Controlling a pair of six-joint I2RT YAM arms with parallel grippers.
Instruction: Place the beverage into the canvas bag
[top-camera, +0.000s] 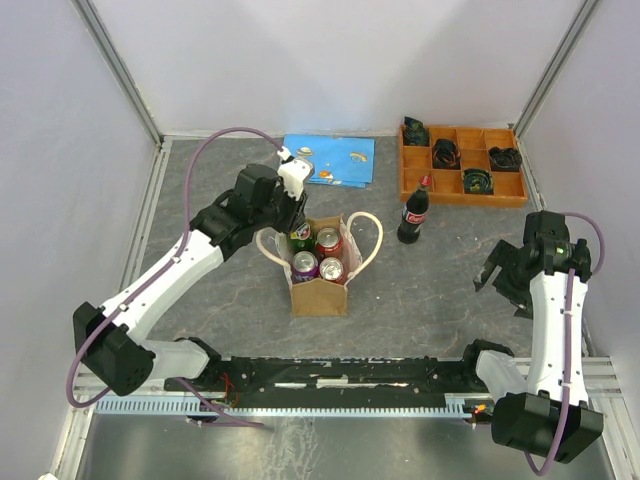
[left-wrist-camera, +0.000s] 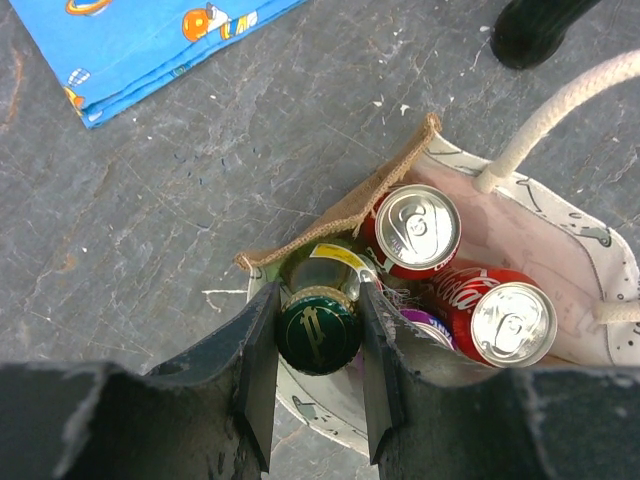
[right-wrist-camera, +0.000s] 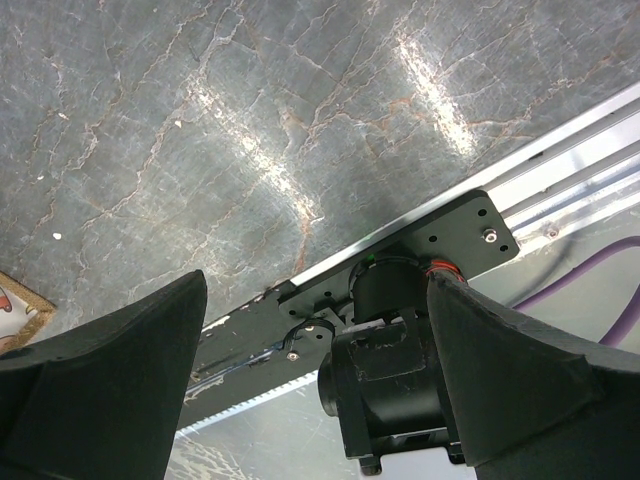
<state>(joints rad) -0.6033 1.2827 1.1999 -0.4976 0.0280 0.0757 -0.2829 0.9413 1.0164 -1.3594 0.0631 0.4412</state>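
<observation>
Left wrist view: our left end effector (left-wrist-camera: 316, 305) clamps the bottle (left-wrist-camera: 318, 338) by its cap, inside the bag (left-wrist-camera: 572, 240) (likely glass: heavy, slick, fragile).

Robot test cell, lab-type: plain white panel walls (top-camera: 330, 60), aluminium corner framing (top-camera: 120, 70), grey marbled surface (top-camera: 420, 290), black arm-mounting rail (top-camera: 340, 375).

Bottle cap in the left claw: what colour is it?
Dark green cap with a gold mark; best in left wrist view.
</observation>
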